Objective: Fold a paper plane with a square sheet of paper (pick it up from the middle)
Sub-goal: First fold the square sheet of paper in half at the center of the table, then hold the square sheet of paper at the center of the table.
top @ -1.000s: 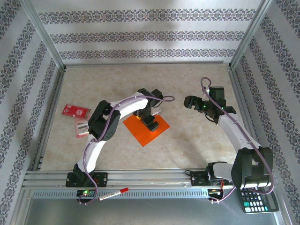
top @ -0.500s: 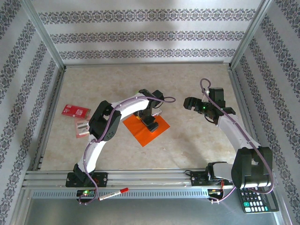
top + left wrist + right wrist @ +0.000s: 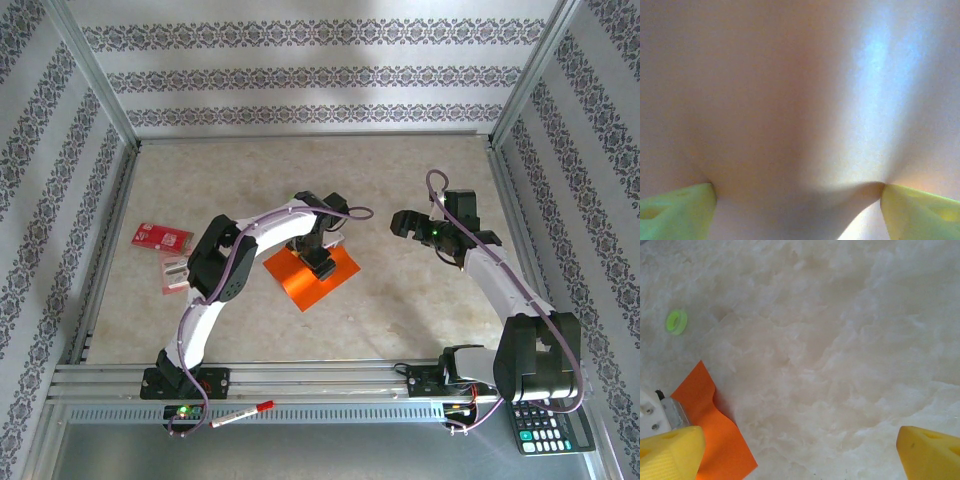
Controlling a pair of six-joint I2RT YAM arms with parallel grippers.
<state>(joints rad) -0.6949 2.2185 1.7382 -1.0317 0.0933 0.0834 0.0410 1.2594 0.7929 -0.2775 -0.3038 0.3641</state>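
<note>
Left gripper (image 3: 320, 262): centre of the top view, down on the middle of the sheet. In its wrist view, fingertips (image 3: 675, 212) at the two lower corners, set apart and pressing on a blurred pale surface that puckers between them. Nothing pinched yet.
Square sheet of paper (image 3: 312, 283): centre of the top view, on the table (image 3: 420, 170) and buckled up in the middle, one corner towards the bottom edge. Partly under the left gripper.
Right gripper (image 3: 398, 222): right of centre, well apart from the sheet, spread wide and holding nothing. In its wrist view, yellow tips at both lower corners and an orange corner at lower left.
Change over the last second: sheet outline slightly drawn in, its upper left edge a little lower in the frame. Right gripper shifted a touch down and left.
Green ring (image 3: 676, 321): upper left of the right wrist view, on bare table.
Red card (image 3: 160, 237): left of the top view, unmoved.
</note>
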